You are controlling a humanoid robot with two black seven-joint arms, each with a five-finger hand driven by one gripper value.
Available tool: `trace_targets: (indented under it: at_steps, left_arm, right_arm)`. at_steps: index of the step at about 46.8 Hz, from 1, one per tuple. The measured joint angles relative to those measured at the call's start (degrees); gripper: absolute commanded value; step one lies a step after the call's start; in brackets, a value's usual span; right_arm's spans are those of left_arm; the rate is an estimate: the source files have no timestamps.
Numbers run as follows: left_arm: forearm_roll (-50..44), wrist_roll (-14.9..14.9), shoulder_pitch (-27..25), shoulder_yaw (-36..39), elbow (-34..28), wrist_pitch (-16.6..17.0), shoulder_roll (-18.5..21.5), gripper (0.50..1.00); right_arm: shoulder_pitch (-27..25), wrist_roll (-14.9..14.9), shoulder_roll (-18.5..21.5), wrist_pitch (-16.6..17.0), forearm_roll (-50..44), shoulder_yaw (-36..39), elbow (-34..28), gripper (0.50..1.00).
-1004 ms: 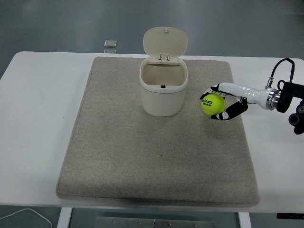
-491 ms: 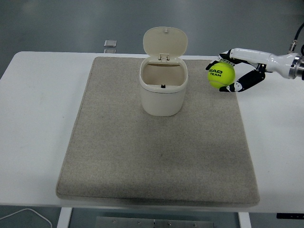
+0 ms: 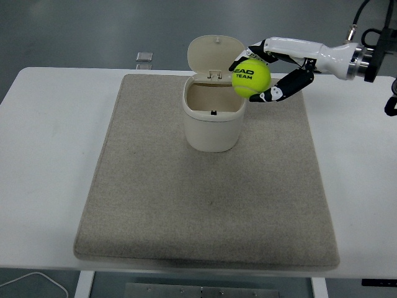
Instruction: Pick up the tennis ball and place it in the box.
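A yellow-green tennis ball (image 3: 250, 78) is held in my right hand (image 3: 268, 73), whose white and black fingers are curled around it. The hand holds the ball in the air, just above and to the right of the rim of the cream box (image 3: 213, 121). The box stands upright on the far middle of the grey mat (image 3: 205, 205). Its lid (image 3: 214, 54) is tipped open at the back and its inside looks empty. My left arm is out of view.
The mat covers most of the white table (image 3: 43, 155). A small grey object (image 3: 144, 57) lies on the floor beyond the table's far edge. A white cable (image 3: 31, 282) shows at the bottom left.
My right hand has lifted the ball off the mat and carried it up and to the left, from the mat's right side to just beside the box's open top.
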Motion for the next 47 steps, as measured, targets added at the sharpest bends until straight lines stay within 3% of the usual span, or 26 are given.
trace_targets:
  at_steps: [16, 21, 25, 30, 36, 41, 47]
  left_arm:
    - [-0.02, 0.0, 0.03, 0.0, 0.0, 0.0, 0.0, 0.992]
    - [-0.02, 0.0, 0.03, 0.0, 0.0, 0.0, 0.0, 0.992]
    - [-0.01, 0.0, 0.06, 0.0, 0.0, 0.0, 0.0, 0.992]
    - [-0.02, 0.0, 0.02, 0.0, 0.0, -0.01, 0.0, 0.992]
    - [-0.02, 0.0, -0.03, 0.0, 0.0, 0.0, 0.0, 0.992]
    - [-0.02, 0.0, 0.0, 0.0, 0.0, 0.0, 0.0, 0.992]
    - [-0.02, 0.0, 0.0, 0.0, 0.0, 0.0, 0.0, 0.992]
  right_arm:
    - [-0.16, -1.74, 5.67, -1.02, 0.03, 0.0, -2.79, 0.5]
    - [-0.32, -2.99, 7.07, -2.09, -0.06, -0.01, -3.57, 0.592]
    - [-0.33, -3.89, 7.92, -3.16, -0.16, -0.09, -3.93, 0.627]
    - [-0.38, -4.93, 8.47, -3.39, -0.18, -0.21, -4.75, 0.705]
    - [-0.46, -5.46, 8.84, -3.69, -0.13, -0.31, -4.83, 0.754]
    - [-0.69, -5.52, 9.07, -3.7, -0.12, -0.57, -4.83, 0.762]
    - [-1.29, -5.52, 9.31, -3.7, -0.21, -0.68, -4.82, 0.825]
